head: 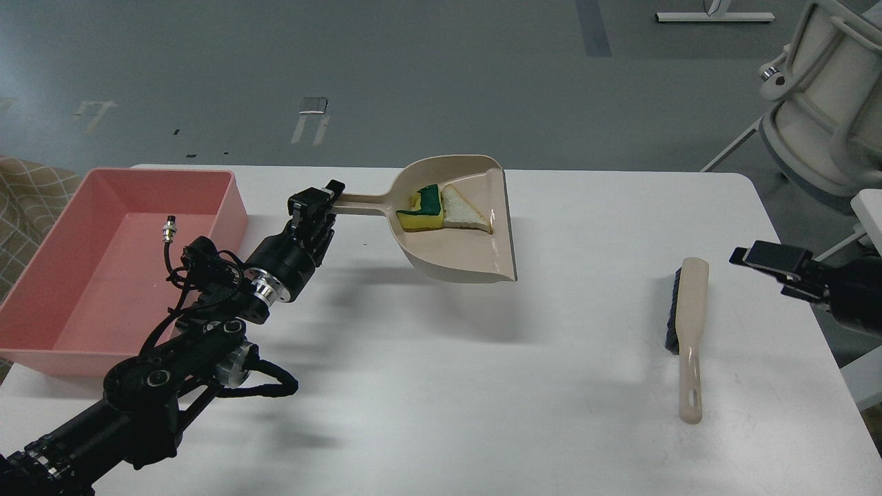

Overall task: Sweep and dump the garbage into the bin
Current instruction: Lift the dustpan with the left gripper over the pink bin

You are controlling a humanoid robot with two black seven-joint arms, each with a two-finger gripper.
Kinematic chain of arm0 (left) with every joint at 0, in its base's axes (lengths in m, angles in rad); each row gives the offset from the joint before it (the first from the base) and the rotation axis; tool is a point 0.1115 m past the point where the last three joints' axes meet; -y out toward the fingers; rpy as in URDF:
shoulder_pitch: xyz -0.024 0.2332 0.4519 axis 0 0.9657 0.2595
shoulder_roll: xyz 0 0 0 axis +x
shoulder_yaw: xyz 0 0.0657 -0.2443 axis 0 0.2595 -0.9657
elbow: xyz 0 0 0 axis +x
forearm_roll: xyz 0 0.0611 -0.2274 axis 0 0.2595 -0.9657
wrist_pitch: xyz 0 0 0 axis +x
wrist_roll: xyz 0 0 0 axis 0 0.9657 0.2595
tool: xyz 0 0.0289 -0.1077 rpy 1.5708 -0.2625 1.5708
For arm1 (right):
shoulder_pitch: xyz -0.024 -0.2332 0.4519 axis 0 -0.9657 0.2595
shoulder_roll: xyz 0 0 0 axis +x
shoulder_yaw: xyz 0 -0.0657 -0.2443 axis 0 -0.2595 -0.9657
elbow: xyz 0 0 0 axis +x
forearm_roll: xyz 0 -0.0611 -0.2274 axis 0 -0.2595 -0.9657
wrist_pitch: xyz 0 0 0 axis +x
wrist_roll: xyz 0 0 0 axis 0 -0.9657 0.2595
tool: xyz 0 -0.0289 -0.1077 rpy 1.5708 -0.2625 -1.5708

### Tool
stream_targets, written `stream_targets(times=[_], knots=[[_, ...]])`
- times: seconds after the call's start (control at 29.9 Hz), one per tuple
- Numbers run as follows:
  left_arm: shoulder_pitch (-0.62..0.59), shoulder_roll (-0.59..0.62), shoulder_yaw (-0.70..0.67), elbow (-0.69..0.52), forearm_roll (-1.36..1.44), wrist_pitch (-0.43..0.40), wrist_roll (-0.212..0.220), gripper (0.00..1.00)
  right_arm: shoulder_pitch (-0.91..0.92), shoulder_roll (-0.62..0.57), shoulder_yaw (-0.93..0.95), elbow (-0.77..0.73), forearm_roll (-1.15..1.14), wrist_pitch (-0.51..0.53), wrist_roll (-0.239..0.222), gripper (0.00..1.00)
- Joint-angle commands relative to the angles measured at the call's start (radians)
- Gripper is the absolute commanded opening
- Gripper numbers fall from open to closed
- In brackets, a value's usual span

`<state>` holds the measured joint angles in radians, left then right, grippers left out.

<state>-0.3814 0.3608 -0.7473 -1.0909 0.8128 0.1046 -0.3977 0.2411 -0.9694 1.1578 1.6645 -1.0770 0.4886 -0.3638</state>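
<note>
The beige dustpan (463,256) is held above the table, and my left gripper (313,204) is shut on the end of its long handle. The garbage lies in the pan: a yellow sponge (419,211) with a dark green face, and touching its right side a white triangular bread slice (465,215). The pink bin (103,282) stands at the table's left edge, left of my left gripper, with nothing in it. My right gripper (772,262) is open and empty, raised to the right of the brush (685,331).
The beige brush with dark bristles lies flat on the white table (482,386), handle toward me. A pale chair stands off the table at the far right. A cable plug (167,224) sticks up from my left arm over the bin.
</note>
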Motion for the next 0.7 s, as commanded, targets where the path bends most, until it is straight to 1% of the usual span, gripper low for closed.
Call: stream_targets(times=[0.0,0.03,0.07,0.13,0.17,0.2,0.27,0.3,0.33,0.4,0.57,0.67], knots=[[-0.01,0.02,-0.006,-0.012,-0.026,0.0,0.002,0.0,0.041,0.155,0.103,-0.032,0.0,0.0,0.0,1.0],[-0.011,0.035,-0.006,-0.015,-0.036,0.0,0.003,0.0,0.055,0.211,0.144,-0.052,0.0,0.0,0.0,1.0],[-0.013,0.043,-0.006,-0.015,-0.04,0.0,0.003,0.0,0.061,0.239,0.164,-0.061,0.0,0.0,0.0,1.0],[-0.022,0.061,-0.006,-0.02,-0.052,-0.002,0.003,0.0,0.084,0.377,0.238,-0.103,0.0,0.0,0.003,1.0],[-0.022,0.066,-0.007,-0.02,-0.055,-0.002,0.003,0.0,0.087,0.415,0.256,-0.115,0.0,0.0,0.005,1.0],[-0.022,0.081,-0.009,-0.027,-0.061,-0.002,0.003,0.0,0.09,0.498,0.302,-0.138,0.0,0.0,0.006,1.0],[-0.022,0.095,-0.012,-0.044,-0.066,-0.002,0.003,0.0,0.09,0.578,0.351,-0.156,0.0,0.0,0.006,1.0],[-0.022,0.107,-0.014,-0.061,-0.072,-0.002,0.005,0.0,0.09,0.653,0.402,-0.172,0.0,0.0,0.006,1.0],[-0.024,0.113,-0.014,-0.07,-0.073,0.0,0.007,0.0,0.09,0.688,0.424,-0.181,0.0,0.0,0.008,1.0],[-0.024,0.132,-0.014,-0.099,-0.075,0.001,0.008,0.0,0.09,0.806,0.503,-0.212,0.002,0.0,0.009,1.0],[-0.03,0.173,-0.014,-0.113,-0.076,-0.003,0.008,0.0,0.09,0.942,0.585,-0.238,0.049,0.0,0.016,1.0],[-0.034,0.207,-0.014,-0.132,-0.076,-0.009,0.008,0.0,0.087,0.954,0.585,-0.262,0.089,0.0,0.039,1.0]])
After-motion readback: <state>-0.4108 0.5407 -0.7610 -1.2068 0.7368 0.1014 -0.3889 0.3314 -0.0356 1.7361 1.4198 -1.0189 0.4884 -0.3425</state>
